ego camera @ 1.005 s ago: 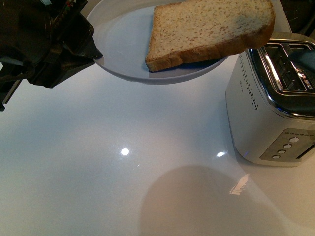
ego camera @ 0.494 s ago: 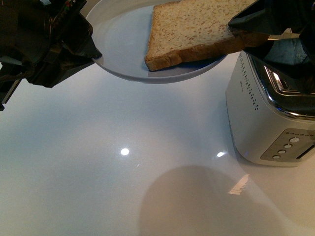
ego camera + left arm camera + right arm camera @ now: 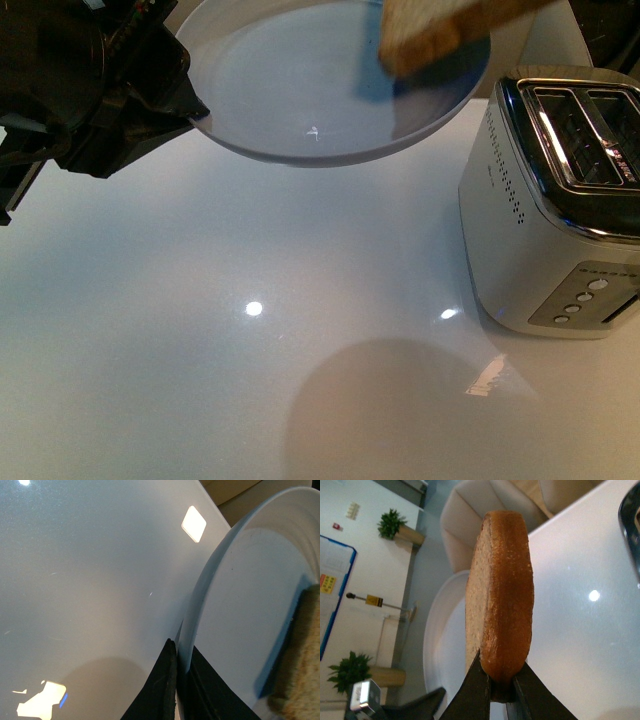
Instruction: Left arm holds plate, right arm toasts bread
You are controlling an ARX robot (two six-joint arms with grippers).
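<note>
My left gripper [image 3: 190, 105] is shut on the rim of the pale blue-grey plate [image 3: 290, 90] and holds it in the air at the upper left of the front view. In the left wrist view its dark jaws clamp the plate's rim [image 3: 182, 652] from both sides. The bread [image 3: 425, 30] hangs lifted off the plate near the top edge, only its lower corner showing there. In the right wrist view my right gripper [image 3: 501, 680] is shut on the bread's crust edge [image 3: 502, 595], with the slice edge-on above the plate [image 3: 445, 640]. The right gripper itself is out of the front view.
A white and chrome toaster [image 3: 555, 200] stands on the white table [image 3: 250, 350] at the right, its two slots [image 3: 585, 125] facing up. The plate's round shadow lies on the table at the lower middle. A pale chair [image 3: 485, 510] stands beyond the table.
The bread lay flat on the plate a second ago. My right gripper came in, took its right edge and lifted it up off the plate. The plate and left gripper have stayed put.
</note>
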